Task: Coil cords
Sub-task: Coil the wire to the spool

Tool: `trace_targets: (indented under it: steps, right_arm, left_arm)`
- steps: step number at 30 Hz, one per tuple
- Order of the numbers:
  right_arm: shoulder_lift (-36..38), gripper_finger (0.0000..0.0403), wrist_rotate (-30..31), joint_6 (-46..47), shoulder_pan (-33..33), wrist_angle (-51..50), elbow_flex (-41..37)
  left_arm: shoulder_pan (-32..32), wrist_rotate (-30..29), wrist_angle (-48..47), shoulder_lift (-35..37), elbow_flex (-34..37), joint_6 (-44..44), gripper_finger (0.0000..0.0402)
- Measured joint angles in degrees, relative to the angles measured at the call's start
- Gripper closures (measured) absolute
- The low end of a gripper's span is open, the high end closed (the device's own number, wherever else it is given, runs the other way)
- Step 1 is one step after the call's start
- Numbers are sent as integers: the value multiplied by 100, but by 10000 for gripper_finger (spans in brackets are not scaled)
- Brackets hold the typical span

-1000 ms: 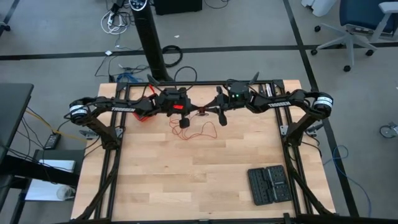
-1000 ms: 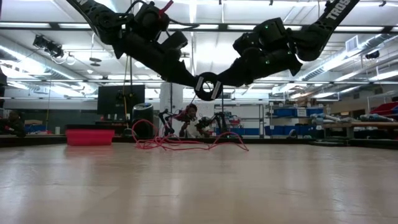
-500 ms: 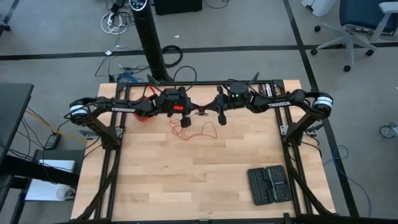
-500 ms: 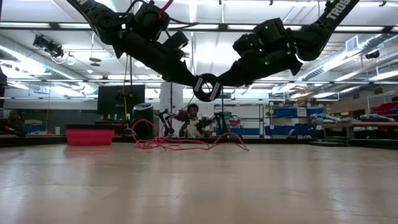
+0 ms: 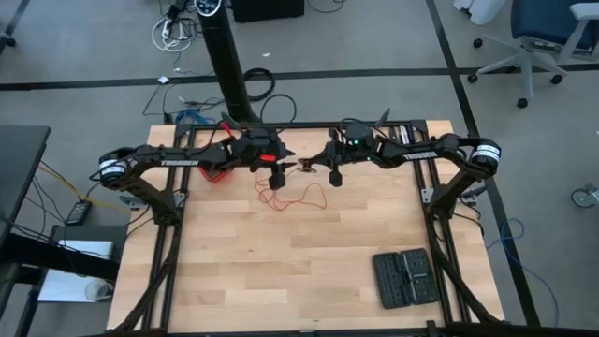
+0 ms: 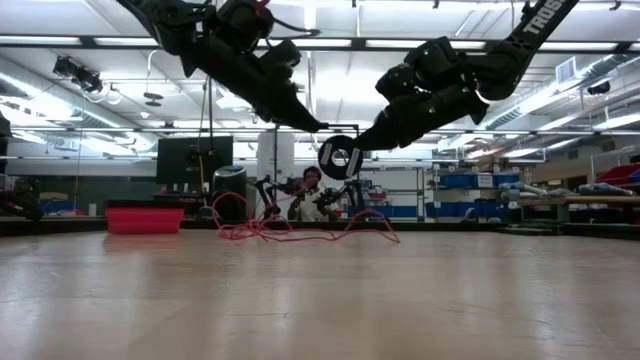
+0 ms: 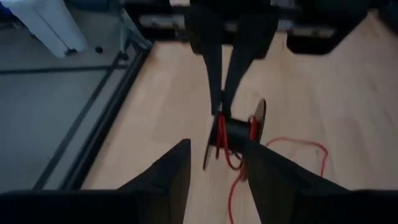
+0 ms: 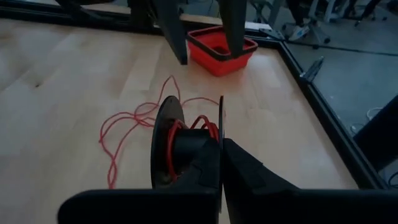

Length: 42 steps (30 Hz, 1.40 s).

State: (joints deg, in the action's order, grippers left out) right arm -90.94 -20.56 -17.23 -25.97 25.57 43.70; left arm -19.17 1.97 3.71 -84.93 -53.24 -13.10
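While I hold both arms up over the far half of the table, this is what I read, near to far:

Table [image 5: 281, 271]: pale wood planks, smooth; a flat black ribbed case [image 5: 404, 278] lies at about 4 o'clock from the centre.

Cord [image 5: 301, 197]: very thin red wire, lying in loose loops on the wood below the two grippers; one strand climbs to a small black spool [image 8: 186, 149] with a few red turns wound on its hub.

Right gripper [image 8: 221, 163]: I see its dark fingers pinched shut on one disc of the spool, holding it in the air above the loops.

Left gripper [image 7: 214, 168]: fingers spread apart, gripping nothing; the spool sits just beyond its tips and the wire hangs down between them.

Spool shape: two thin round flanges, short dark core, matte.

Red box [image 8: 221, 47]: square, soft-looking, black-rimmed, at about 10 o'clock near the far left edge.
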Motion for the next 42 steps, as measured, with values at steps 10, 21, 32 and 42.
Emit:
trace_targets:
  steps: [10, 21, 32, 42]
  right_arm:
    - [4, 403, 157, 63, -43, -1080, 431]
    - [10, 403, -142, 46, -66, -2993, 1690]
    - [13, 403, -163, -99, 90, -2831, 1735]
    - [11, 403, -124, -101, 203, -3694, 2407]
  left_arm:
    - [19, -67, -1019, -3, -576, 602, 250]
    - [19, -109, -401, -22, -576, 323, 250]
    - [17, -6, -392, -26, -574, 454, 250]
    - [17, 77, -536, -28, -572, 481, 250]
